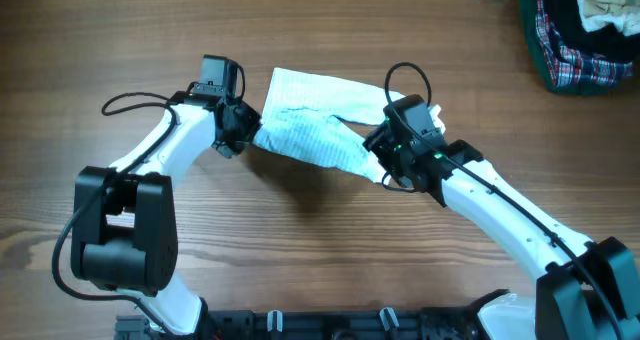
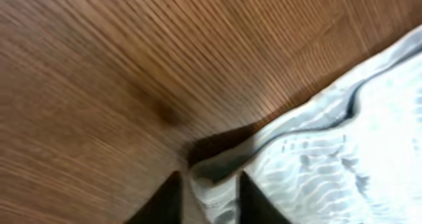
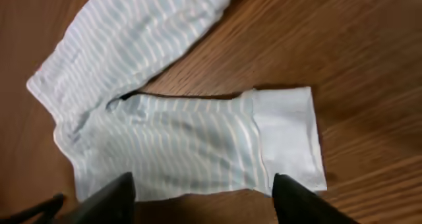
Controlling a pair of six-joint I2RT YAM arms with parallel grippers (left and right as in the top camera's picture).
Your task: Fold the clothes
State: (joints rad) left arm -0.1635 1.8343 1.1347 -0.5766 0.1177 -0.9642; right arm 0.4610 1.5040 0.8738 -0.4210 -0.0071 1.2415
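Observation:
The clothes point(image 1: 312, 122), a small pale blue-and-white striped garment, lie spread out, slightly wrinkled, on the wooden table between both arms. My left gripper point(image 1: 246, 130) is at the garment's left edge. In the left wrist view its fingers point(image 2: 254, 201) stand close together on either side of a bunched fold of the clothes point(image 2: 214, 194), and a sliver of table shows beside one finger. My right gripper point(image 1: 380, 145) hovers over the garment's right end. In the right wrist view it is wide open point(image 3: 204, 201) above the near edge of the clothes point(image 3: 178, 145), beside a white cuff point(image 3: 287, 138).
A heap of plaid, dark and cream clothes point(image 1: 580, 25) sits at the far right corner of the table. A black cable point(image 1: 405, 75) loops above the right wrist. Bare wood point(image 1: 320, 240) lies in front of the garment.

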